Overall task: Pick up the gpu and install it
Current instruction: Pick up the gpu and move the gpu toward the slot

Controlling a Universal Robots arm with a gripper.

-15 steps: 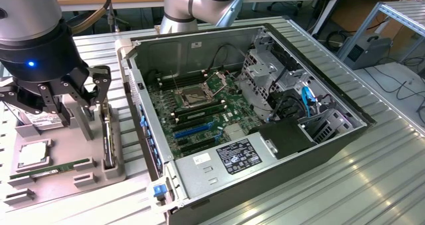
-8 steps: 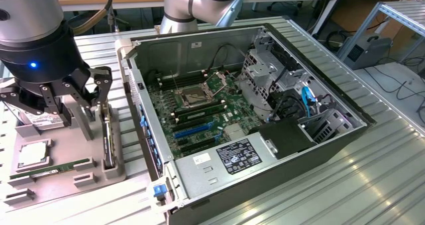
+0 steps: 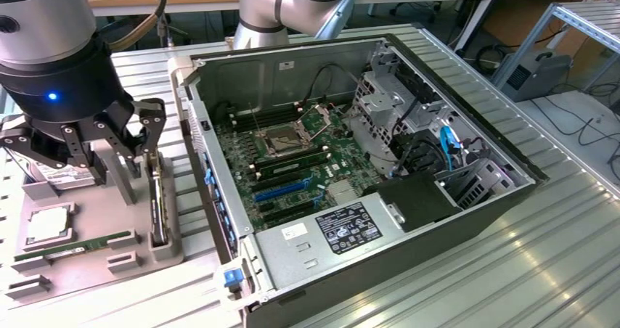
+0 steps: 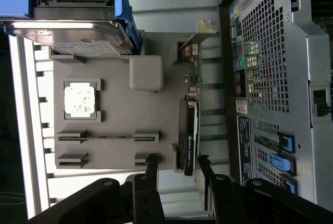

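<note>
The gpu (image 3: pixel 156 205) stands on edge in a slot of the grey holder tray (image 3: pixel 97 277). The tray lies on the ribbed metal worktop (image 3: pixel 504 270), at the exterior view's left, just beside the open computer case (image 3: pixel 388 263). In that view only the card's thin dark edge can be seen. In the wrist view its dark face, green board and silver end bracket (image 4: pixel 204 30) are plainer.

The pincer (image 4: pixel 177 164) hangs over the tray with its fingers (image 4: pixel 152 165) spread apart and nothing gripped. In the wrist view the near end of the card lies between the two fingertips, closer to one than the other. I cannot tell whether that one touches it. In the exterior view the arm (image 3: pixel 58 45) and the pincer's dark linkages hide the card's upper part and much of the tray behind them.

Also on the tray are a hard drive (image 4: pixel 73 31) with blue side rails, cut off by the picture edge, a processor (image 4: pixel 79 100) in a square recess, and a RAM stick (image 4: pixel 106 138) lying in its clips.

Inside the case the motherboard (image 3: pixel 290 161) lies exposed, with its bare processor socket (image 3: pixel 283 139) and dark expansion slots. The power supply (image 3: pixel 339 230) carries a label too small to read. Black cables and a blue cable (image 3: pixel 448 146) cover the drive cage area.
</note>
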